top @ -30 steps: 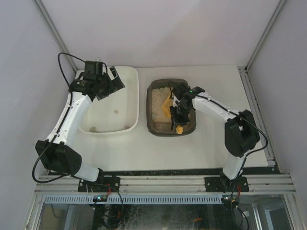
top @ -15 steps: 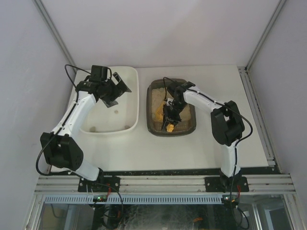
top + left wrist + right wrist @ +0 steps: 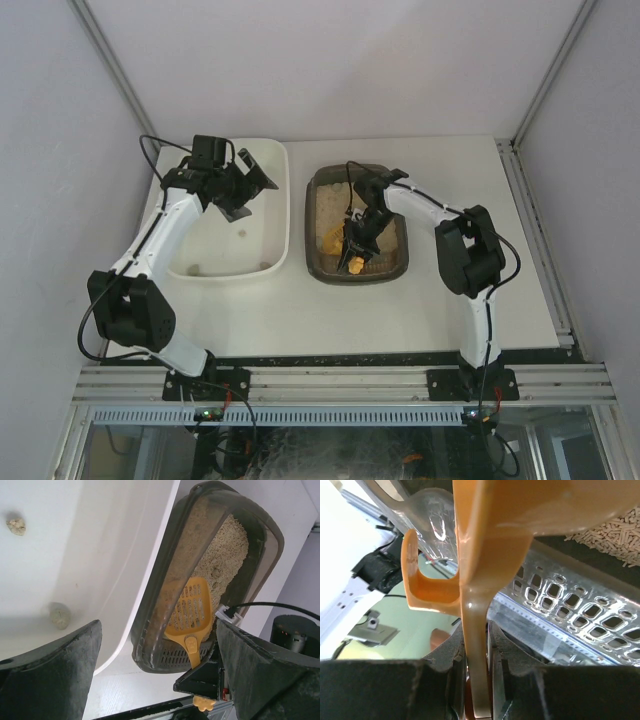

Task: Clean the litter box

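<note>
The white surface [image 3: 400, 310] carries the dark brown-grey litter box [image 3: 312, 240], which sits right of centre, past the arm bases. At the near end of the litter box the right pincer [image 3: 355, 252] is closed tight on the handle of an orange litter scoop [image 3: 337, 238]; the right wrist view shows both fingers [image 3: 440, 680] pressed flat against the thin handle, with the handle's hook sticking out to one side. Below the handle, the near end of the litter box has a perforated panel [image 3: 175, 655].

Further into the litter box, the slotted blade of the scoop lies on the beige pellet litter [image 3: 225, 555], pointing towards the far end.

Just beside the litter box, on its left, stands a larger white tub [image 3: 260, 200]. Three small greyish clumps [image 3: 60, 615] lie on its floor, well apart.

Left of the far end of the litter box, the left pincer [image 3: 248, 192] hangs above the far part of the tub. Its fingers [image 3: 60, 670] are spread wide, with nothing between them, and its camera looks across the tub wall at the litter box.
</note>
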Controlling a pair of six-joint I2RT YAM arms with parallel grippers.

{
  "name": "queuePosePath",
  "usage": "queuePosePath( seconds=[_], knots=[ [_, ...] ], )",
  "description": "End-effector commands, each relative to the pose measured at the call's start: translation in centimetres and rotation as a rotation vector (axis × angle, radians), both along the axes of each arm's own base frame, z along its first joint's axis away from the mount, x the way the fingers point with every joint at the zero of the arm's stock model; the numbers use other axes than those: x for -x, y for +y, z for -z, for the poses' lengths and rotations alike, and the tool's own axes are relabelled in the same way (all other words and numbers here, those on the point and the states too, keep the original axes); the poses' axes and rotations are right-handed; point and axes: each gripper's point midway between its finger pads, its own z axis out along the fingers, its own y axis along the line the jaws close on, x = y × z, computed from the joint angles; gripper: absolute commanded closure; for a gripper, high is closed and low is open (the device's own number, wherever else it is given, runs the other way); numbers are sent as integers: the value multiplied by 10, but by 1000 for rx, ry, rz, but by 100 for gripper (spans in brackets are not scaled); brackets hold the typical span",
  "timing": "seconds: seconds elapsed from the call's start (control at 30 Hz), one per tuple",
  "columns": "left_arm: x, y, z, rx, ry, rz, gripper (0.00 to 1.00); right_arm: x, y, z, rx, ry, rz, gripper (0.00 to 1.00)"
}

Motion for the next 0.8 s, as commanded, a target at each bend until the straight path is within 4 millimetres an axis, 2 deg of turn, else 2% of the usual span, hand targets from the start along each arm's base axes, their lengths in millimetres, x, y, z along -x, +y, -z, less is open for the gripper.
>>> queuePosePath(
  seconds=[0.0,0.17,0.37,0.47,0.6,0.77],
  knots=[
    [-3,-2,-19,14,-73,17,0,-13,23,-1,-108,70,19,100],
    [-2,-3,-22,30,-95,22,0,-26,37,-3,-221,94,30,100],
    [2,-2,-19,33,-99,28,0,-53,57,-15,-348,59,38,100],
    [4,0,-18,39,-107,28,0,-67,60,-18,-395,61,72,100],
    [4,-4,-21,57,-131,43,0,-83,47,-18,-336,-15,113,100],
    [-6,-10,-16,75,-125,55,0,-81,25,-16,-160,-124,57,100]
  ],
)
